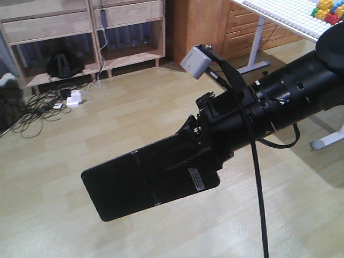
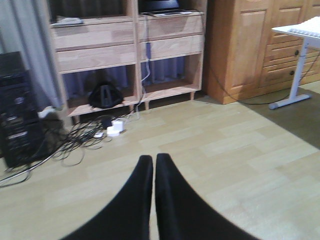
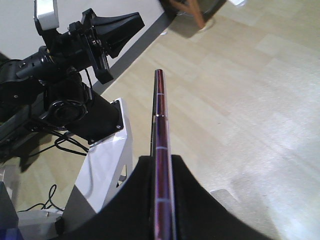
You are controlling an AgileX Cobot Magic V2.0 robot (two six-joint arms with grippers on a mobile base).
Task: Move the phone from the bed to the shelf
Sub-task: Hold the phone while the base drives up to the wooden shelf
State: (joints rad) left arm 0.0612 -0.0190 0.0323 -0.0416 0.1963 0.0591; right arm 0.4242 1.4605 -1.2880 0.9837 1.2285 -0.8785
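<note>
Over pale floorboards (image 1: 48, 226), right gripper (image 3: 161, 162) clamps phone (image 1: 140, 180) by one end, its length jutting outward. Shelf (image 1: 54, 27) stands well apart; left gripper (image 2: 153, 160) closed, empty.

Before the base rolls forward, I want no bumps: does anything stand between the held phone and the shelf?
Nothing visible does. The right gripper holds the phone over bare floor, facing the shelf; only tangled cables and white adapters lie on the floor at its foot.
</note>
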